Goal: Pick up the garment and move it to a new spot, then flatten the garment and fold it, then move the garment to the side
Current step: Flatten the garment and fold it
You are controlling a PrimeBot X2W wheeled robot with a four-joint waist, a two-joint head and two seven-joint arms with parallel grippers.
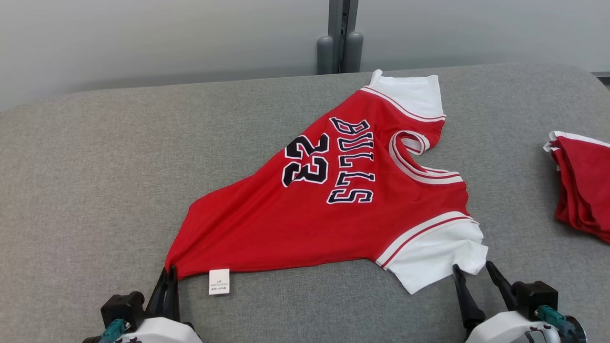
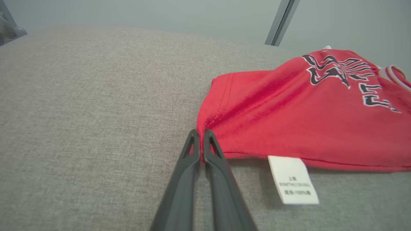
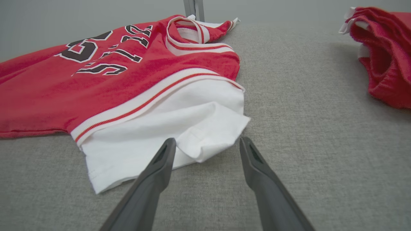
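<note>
Left pincer [image 1: 169, 271] is clamped shut on the jersey [image 1: 333, 209], fingers pressed together right on the hem corner, and the red cloth puckers at the tips. From that corner the jersey fans out ahead and to the pincer's right, lying number-side up on the grey cushion [image 1: 95, 166], with the tag [image 1: 219, 281] hanging just right of the fingers. Over to the right pincer [image 1: 472, 267]: jaws spread wide, closed on nothing, with the curled edge of the white sleeve [image 1: 438, 252] sitting just ahead of its tips and partly between them. Further ahead and off to its right, well apart, sits a red pile [image 1: 581, 186]. Now the cloth itself looks thin, light and thoroughly floppy, so I'd expect no stiffness to help. Lifted from one corner it would likely sag into a rope and drag. It seems sturdy enough, perhaps a touch slick. The sensible second hold looks like that sleeve hem or the striped band behind it, where doubled fabric gives the fingers something to bite. A shallow pinch may catch one layer and slip.
</note>
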